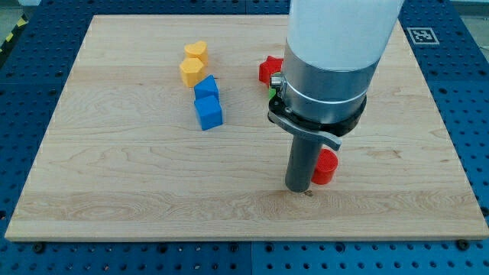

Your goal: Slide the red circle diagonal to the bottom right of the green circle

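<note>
The red circle (326, 166) lies right of the board's middle, partly hidden by the arm's dark cylinder. My tip (307, 192) is at the red circle's lower left, close beside it; I cannot tell whether they touch. Only a thin sliver of a green block (273, 93) shows at the arm's left edge, up and to the left of the red circle; its shape is hidden by the arm.
A second red block (268, 70) sits just above the green sliver. Two yellow blocks, a heart (196, 52) and another (191, 72), and two blue blocks (206, 87) (208, 112) stand in a line at the view's upper left. The wooden board (114, 176) is bordered by a blue table.
</note>
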